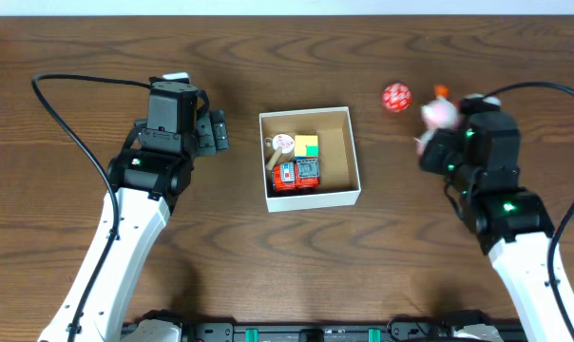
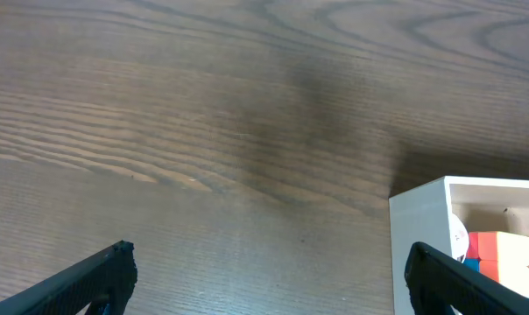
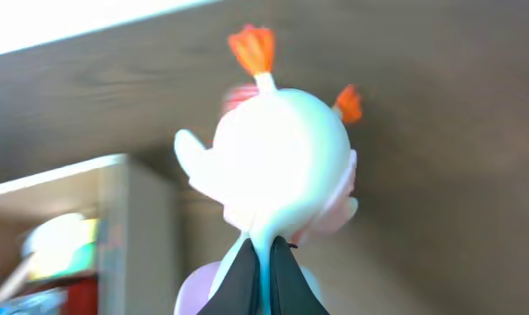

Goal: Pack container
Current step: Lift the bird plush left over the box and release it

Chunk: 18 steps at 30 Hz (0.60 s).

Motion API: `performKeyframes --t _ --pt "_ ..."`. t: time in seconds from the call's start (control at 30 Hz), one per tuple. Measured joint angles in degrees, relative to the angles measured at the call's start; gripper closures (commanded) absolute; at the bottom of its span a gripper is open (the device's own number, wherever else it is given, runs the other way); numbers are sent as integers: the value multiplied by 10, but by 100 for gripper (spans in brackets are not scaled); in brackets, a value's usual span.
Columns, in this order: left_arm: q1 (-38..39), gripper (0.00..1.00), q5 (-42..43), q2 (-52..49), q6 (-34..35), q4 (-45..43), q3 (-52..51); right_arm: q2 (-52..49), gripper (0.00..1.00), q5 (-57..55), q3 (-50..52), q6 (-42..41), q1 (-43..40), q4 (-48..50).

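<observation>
- The right gripper (image 1: 437, 133) is closed tight on a small white and pink plastic toy with orange tufts (image 3: 278, 149); its dark jaws pinch the toy's lower end, so the toy stands up out of them
- The shallow square white-walled container with a brown cardboard floor (image 1: 336, 157) sits mid-table, to the left of the right gripper and well apart from it
- Its bare cardboard is on the side nearer the held toy; small coloured blocks (image 1: 301, 171) fill the left part
- The left gripper (image 1: 214, 131) hangs wide open and empty near the container's left wall
- The right arm is carrying, so the coming move probably goes leftward over the near wall; the wrist view is blurred, so how securely the toy sits I cannot tell
- A round red ball (image 1: 396, 97) lies on the dark wooden table (image 1: 78, 38) between container and toy
</observation>
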<state>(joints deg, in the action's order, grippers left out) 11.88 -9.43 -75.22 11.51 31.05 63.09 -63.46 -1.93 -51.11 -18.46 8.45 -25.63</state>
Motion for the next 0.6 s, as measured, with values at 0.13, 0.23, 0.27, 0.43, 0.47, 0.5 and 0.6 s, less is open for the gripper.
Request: performKeyframes --t 0.13,0.23,0.27,0.43,0.47,0.5,0.6 --pt "0 2 0 0 0 0 0 7 99 30 -12 26 74 19" --pt "0 2 0 0 0 0 0 1 99 39 -13 35 123 38" --pt "0 2 0 0 0 0 0 -5 99 40 -13 37 137 45" --pt "0 2 0 0 0 0 0 -61 99 48 -13 45 189 82" --pt "0 2 0 0 0 0 0 -77 99 49 -13 47 196 87" --pt "0 2 0 0 0 0 0 -88 99 49 -13 47 200 90" --pt "0 2 0 0 0 0 0 -129 99 50 -13 49 214 94"
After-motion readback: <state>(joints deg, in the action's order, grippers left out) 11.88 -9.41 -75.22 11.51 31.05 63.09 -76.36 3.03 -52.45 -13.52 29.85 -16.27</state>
